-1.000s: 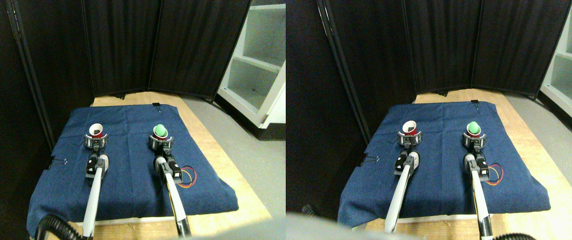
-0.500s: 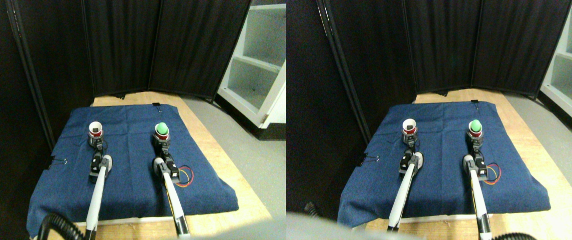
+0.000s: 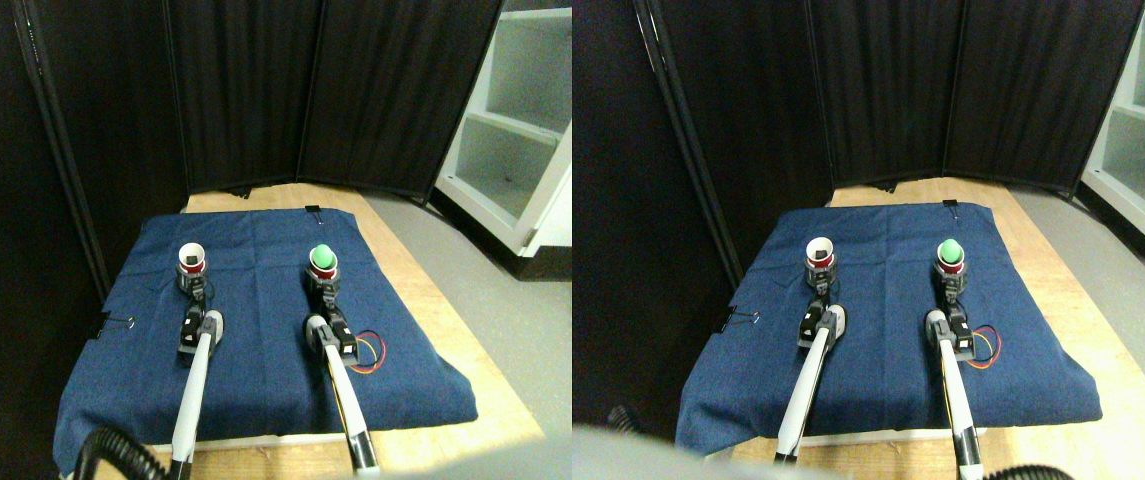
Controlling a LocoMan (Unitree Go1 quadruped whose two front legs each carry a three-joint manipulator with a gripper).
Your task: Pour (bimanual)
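Note:
Two small red cups stand upright on the blue cloth [image 3: 262, 350]. The left cup [image 3: 191, 259] shows a white inside with something small and dark in it. A green ball [image 3: 323, 256] sits in the mouth of the right cup [image 3: 323, 270]. My left gripper [image 3: 193, 281] is shut on the lower part of the left cup. My right gripper [image 3: 324, 287] grips the base of the right cup in the same way. Both pale arms reach up from the bottom edge.
The cloth covers a wooden table [image 3: 432, 300], held by binder clips at the left edge [image 3: 118, 323] and the far edge [image 3: 313, 209]. Red and yellow wires [image 3: 374, 355] loop beside my right arm. Black curtains [image 3: 262, 90] stand behind, a white shelf [image 3: 517, 130] to the right.
A second ago both grippers' jaws stood wide around the cups' bases; they have since closed onto the cups. Both arms stayed nearly in place.

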